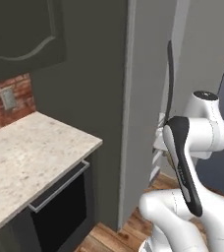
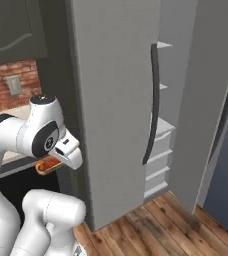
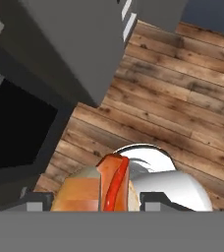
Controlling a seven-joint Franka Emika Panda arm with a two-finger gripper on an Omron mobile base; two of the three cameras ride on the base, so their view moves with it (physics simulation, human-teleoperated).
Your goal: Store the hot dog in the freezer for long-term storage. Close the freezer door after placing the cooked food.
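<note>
Holding the hot dog [image 3: 109,189] between closed-in fingers, the gripper [image 3: 97,202] points down at the wood floor [image 3: 182,98], the tan bun and its red sausage filling the space between the two dark tips. From the right base view the same hot dog [image 2: 47,165] shows as a small orange patch tucked under the white hand, which hangs in front of the fridge [image 2: 116,100], off to the left of its left door and low against the dark cabinet. The fridge is the thing to steer by: its left grey door is closed, a long dark bar handle [image 2: 152,105] running down its right edge. Right of that handle the freezer [image 2: 161,145] stands open, white shelves and drawer fronts stacked inside. The freezer door [image 2: 211,95] is swung out to the right of the opening, its own dark handle on the outer edge. Left of the fridge runs a speckled pale counter [image 1: 30,147] with a dark oven front [image 1: 60,206] beneath it, a red brick backsplash [image 1: 8,101] with a grey outlet behind, and a dark cabinet above. The hot dog is well apart from the freezer shelves, out in front of the fridge and above bare floor.
</note>
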